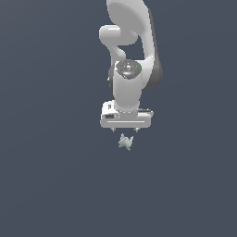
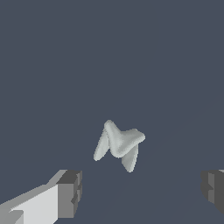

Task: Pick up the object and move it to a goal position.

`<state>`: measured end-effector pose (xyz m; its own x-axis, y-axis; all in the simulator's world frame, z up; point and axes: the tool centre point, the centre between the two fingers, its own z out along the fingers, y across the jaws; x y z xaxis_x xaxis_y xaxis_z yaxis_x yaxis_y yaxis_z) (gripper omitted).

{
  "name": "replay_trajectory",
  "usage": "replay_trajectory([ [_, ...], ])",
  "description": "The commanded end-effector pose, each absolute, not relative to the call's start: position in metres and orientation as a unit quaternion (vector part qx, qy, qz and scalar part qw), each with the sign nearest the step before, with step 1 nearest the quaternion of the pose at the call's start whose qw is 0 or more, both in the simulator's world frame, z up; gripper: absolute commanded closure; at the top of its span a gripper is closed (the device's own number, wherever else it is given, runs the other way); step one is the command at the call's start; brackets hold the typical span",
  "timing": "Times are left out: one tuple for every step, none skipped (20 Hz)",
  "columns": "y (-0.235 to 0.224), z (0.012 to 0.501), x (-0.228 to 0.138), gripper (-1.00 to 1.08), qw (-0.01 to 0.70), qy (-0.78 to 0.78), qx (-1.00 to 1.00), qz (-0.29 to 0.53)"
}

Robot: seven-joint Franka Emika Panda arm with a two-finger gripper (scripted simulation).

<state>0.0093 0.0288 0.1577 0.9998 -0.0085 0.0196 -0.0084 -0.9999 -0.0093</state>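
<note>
The hand [image 1: 125,130] hangs released above the object [image 1: 125,141]; centre both fingers [image 2: 70,192] around its spikes before closing.

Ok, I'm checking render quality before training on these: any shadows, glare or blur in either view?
Exterior view: flat lighting, only soft highlights on the white arm, and no cast shadow under the object. Wrist view: sharp, smooth shading on the object, and the gripper fingers are cropped by the frame.
</note>
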Motion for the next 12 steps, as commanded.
replay_trajectory([
  [0.03, 0.15, 0.009, -0.92, 0.005, 0.022, -1.0, -0.008],
  [0.031, 0.147, 0.009, -0.92, 0.005, 0.03, -1.0, -0.008],
  [0.032, 0.143, 0.009, -0.92, 0.005, 0.039, -0.999, -0.007],
  [0.032, 0.139, 0.009, -0.92, 0.005, 0.049, -0.999, -0.007],
  [0.033, 0.135, 0.009, -0.92, 0.004, 0.059, -0.998, -0.006],
  [0.034, 0.13, 0.008, -0.92, 0.004, 0.07, -0.998, -0.005],
  [0.034, 0.126, 0.008, -0.92, 0.004, 0.081, -0.997, -0.005],
  [0.035, 0.121, 0.008, -0.92, 0.004, 0.092, -0.996, -0.004],
  [0.036, 0.117, 0.008, -0.92, 0.003, 0.101, -0.995, -0.003],
  [0.036, 0.114, 0.007, -0.92, 0.003, 0.11, -0.994, -0.003],
  [0.037, 0.11, 0.007, -0.92, 0.003, 0.119, -0.993, -0.002],
  [0.037, 0.107, 0.007, -0.92, 0.002, 0.126, -0.992, -0.002],
])
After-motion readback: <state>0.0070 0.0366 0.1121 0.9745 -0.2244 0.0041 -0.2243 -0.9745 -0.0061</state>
